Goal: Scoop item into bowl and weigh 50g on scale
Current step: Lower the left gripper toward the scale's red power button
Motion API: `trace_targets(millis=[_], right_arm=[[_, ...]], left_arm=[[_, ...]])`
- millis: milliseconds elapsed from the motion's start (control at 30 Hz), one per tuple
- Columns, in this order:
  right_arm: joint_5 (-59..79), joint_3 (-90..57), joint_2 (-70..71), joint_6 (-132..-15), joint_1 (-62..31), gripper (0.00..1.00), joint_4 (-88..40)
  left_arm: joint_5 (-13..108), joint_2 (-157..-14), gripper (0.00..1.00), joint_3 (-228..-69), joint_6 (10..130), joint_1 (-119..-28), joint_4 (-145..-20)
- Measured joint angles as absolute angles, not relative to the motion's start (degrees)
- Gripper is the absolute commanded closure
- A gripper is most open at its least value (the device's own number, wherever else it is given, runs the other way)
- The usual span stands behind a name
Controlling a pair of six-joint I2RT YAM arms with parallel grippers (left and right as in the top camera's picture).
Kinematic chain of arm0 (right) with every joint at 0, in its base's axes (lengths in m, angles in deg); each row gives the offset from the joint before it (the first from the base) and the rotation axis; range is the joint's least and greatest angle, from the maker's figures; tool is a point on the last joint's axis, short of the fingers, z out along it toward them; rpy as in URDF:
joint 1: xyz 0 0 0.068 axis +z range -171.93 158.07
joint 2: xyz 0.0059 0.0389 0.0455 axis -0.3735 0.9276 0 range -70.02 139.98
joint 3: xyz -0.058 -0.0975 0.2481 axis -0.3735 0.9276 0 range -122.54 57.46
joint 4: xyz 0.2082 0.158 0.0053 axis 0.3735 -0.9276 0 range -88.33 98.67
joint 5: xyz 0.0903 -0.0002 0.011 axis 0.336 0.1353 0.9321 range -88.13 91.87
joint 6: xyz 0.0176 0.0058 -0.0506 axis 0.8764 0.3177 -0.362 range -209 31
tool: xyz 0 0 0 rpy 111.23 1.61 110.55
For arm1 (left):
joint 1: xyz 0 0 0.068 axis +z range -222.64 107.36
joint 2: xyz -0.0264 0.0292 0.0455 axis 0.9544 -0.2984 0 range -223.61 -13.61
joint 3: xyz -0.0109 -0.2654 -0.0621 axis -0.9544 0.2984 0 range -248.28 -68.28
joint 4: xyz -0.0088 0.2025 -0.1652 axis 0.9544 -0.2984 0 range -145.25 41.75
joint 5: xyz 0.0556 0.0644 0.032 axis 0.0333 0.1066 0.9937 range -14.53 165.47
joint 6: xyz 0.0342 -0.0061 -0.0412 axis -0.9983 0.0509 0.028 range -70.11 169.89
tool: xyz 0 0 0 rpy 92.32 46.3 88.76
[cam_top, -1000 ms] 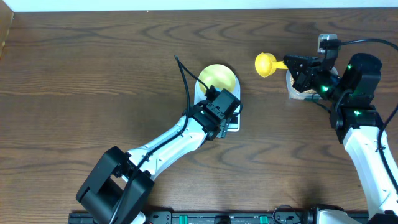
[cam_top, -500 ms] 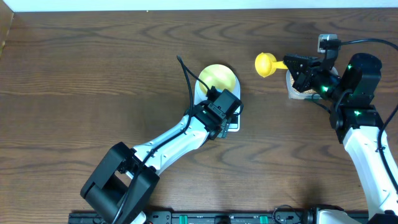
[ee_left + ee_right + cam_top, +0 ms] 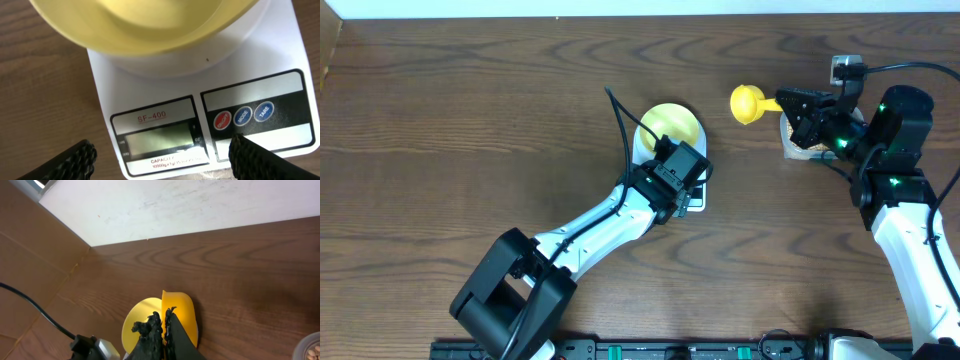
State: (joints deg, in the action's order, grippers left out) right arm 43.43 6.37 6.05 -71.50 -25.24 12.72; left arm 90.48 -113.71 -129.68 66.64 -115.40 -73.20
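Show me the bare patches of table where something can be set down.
Bare wood lies left of the scale and bowl, out to the table's left edge, and in front between the two arms. It is crowded at the right rear, where the right hand holds the yellow scoop beside the tub.

Seen from overhead, most of the scale is hidden beneath the left gripper. The bowl is cut off by the top edge of the left wrist view. No digits can be made out on the LCD. The tub is largely covered by the right gripper.
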Motion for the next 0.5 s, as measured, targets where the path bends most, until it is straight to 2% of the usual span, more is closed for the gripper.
trace_targets(millis=[500], right_arm=[[43.45, 6.21, 6.05, -71.63, -25.24, 0.99, 12.72]], left_arm=[[90.56, -114.58, 0.13, -129.68, 65.28, -115.40, -72.20]])
